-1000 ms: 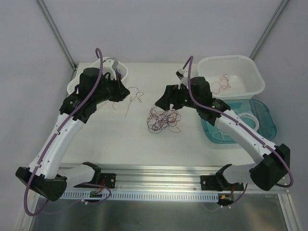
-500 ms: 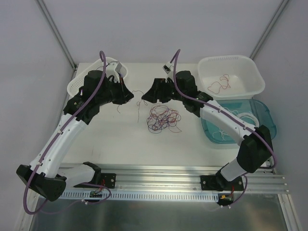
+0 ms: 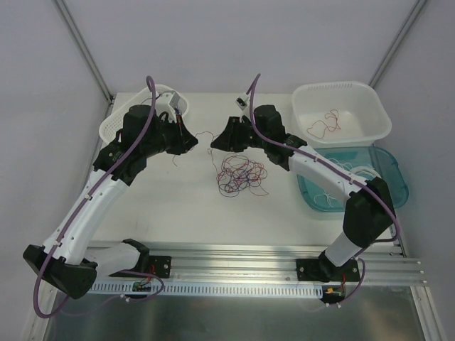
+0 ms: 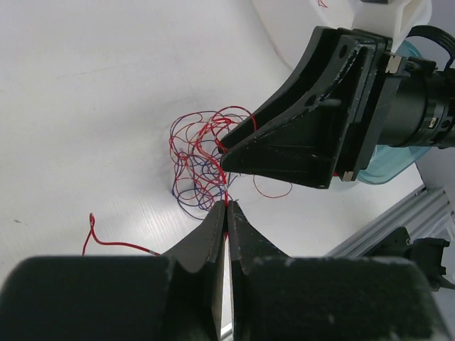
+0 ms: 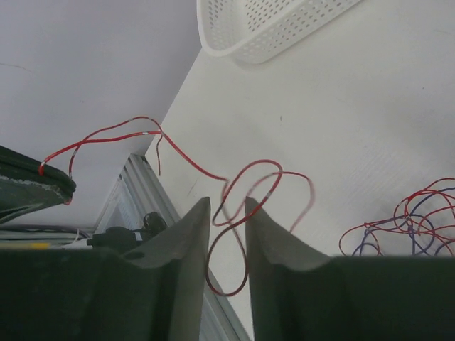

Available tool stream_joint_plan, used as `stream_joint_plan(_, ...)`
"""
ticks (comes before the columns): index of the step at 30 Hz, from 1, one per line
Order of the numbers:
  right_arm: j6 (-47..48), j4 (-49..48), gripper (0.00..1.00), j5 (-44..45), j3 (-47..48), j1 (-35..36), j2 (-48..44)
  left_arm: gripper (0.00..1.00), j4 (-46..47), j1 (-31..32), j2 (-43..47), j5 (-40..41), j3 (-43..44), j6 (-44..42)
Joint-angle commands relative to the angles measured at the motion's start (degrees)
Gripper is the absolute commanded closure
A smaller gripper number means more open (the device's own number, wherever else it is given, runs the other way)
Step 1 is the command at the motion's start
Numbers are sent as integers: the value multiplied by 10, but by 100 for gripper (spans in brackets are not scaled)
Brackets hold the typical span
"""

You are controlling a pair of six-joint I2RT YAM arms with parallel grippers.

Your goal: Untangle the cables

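— So, where do the cables (image 3: 240,175) lie?
— In a loose red and purple tangle near the middle of the white surface (image 3: 163,206). One red cable (image 5: 146,132) runs through the air from one set of fingers to the other.
— And the fingers?
— The left fingers (image 4: 217,222) are pressed together on that red cable. The right fingers (image 5: 202,222) stand a little apart. A loop of the cable passes through the gap, not pinched.
— What else is on the surface?
— A white perforated basket (image 3: 110,128) at the far left, half hidden by the left arm (image 3: 92,192). A bigger white basket (image 3: 355,92) sits at the far right with a red strand (image 3: 323,126) inside. Just in front of it, a teal tray (image 3: 391,181) holds white strands (image 3: 366,174).
— The room?
— Pale plain walls (image 3: 213,42), a metal post (image 3: 84,50) slanting up at each far corner, and an aluminium rail (image 3: 234,254) along the near edge.
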State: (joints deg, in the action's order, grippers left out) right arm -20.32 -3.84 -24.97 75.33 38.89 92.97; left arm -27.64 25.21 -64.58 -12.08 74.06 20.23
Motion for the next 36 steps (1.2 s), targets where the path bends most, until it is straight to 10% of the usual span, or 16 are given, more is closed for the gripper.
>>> stream_joint_plan(1, 4, -21, 74, -10, 21, 3, -9, 100, 25, 7, 17, -1, -10, 2)
stream_joint_plan(7, 26, 12, 99, 5, 10, -21, -48, 100, 26, 7, 19, 48, -45, -6)
stream_joint_plan(16, 71, 101, 99, -11, 37, -128, -128, 99, 27, 4, -21, 87, -117, 27)
stream_joint_plan(21, 124, 185, 99, 6, 96, -179, -149, 50, 38, 5, -39, 35, -102, 24)
stream_joint_plan(36, 193, 255, 99, 84, 296, -372, -126, 1, 62, 4, -13, 7, -137, -14)
